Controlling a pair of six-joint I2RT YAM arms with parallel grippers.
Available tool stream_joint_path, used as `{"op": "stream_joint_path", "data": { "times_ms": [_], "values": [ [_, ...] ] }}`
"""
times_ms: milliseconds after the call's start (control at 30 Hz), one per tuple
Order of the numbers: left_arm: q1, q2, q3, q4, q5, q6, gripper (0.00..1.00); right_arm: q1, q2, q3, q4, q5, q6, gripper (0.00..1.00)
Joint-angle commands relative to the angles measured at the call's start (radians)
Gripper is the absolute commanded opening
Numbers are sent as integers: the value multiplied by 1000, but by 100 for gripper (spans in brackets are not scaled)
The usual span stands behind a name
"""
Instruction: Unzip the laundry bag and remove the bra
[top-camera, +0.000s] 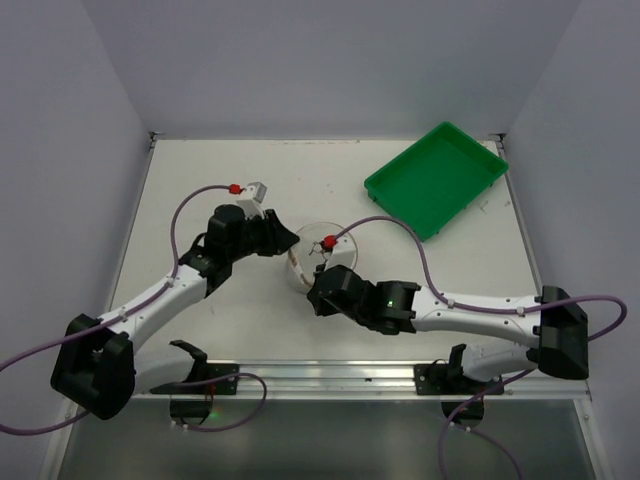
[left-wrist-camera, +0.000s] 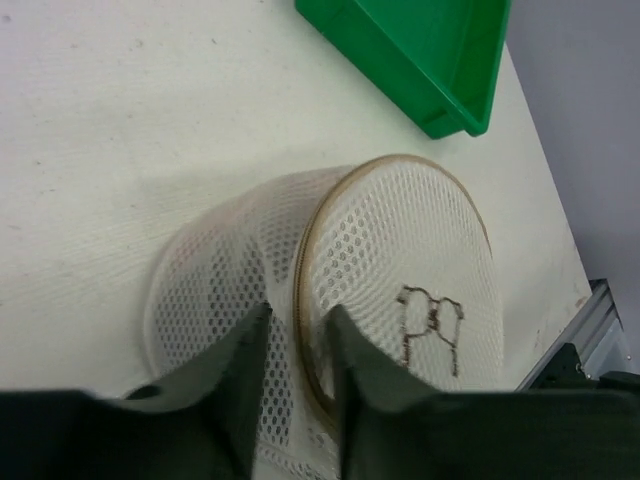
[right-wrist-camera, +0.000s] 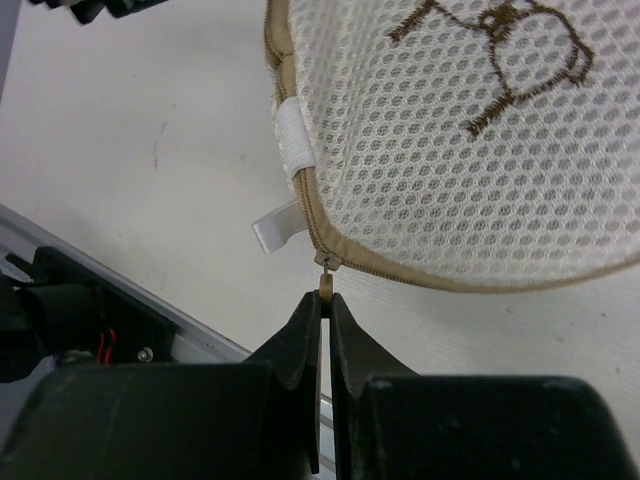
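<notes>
1. Right wrist view: the right fingers (right-wrist-camera: 300, 345) are closed tight on the zipper pull (right-wrist-camera: 327, 284) at the rim of the laundry bag (right-wrist-camera: 440, 150).
2. The zip looks shut along the stretch I can see, so by my reckoning the unzipping has barely begun.
3. The left fingers (left-wrist-camera: 240, 385) stand slightly apart, astride the bag's hoop rim, apparently not pinching it.
4. The bag stands upright mid-worktop (left-wrist-camera: 120, 120), with its bra drawing (left-wrist-camera: 432, 325) facing out. No bra is out yet.
5. A green tray (left-wrist-camera: 420, 50) lies beyond, apart from the bag.
</notes>
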Motion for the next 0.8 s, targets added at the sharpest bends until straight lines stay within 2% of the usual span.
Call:
{"op": "stream_joint_path", "data": {
  "times_ms": [0,33,133,233,400,500,700,767],
  "values": [
    [48,8,60,1,-28,39,42,12,19,12,80,-101,-54,0],
    [49,-19,54,-2,-54,7,64,12,27,33,92,-105,-59,0],
    [51,-90,1,-23,-102,-113,92,11,62,91,118,-92,-74,0],
    [49,-239,-69,-45,-117,-194,99,11,102,143,120,-60,-93,0],
    [31,-368,-190,-48,-61,-289,98,8,117,151,146,-32,-91,0],
    [2,-415,-253,-29,-39,-329,91,9,106,133,163,-18,-86,0],
    [-54,-416,-279,-11,-30,-345,70,5,99,104,166,13,-99,0],
    [-70,-399,-287,9,-21,-354,59,5,96,94,164,11,-96,0]
  ]
}}
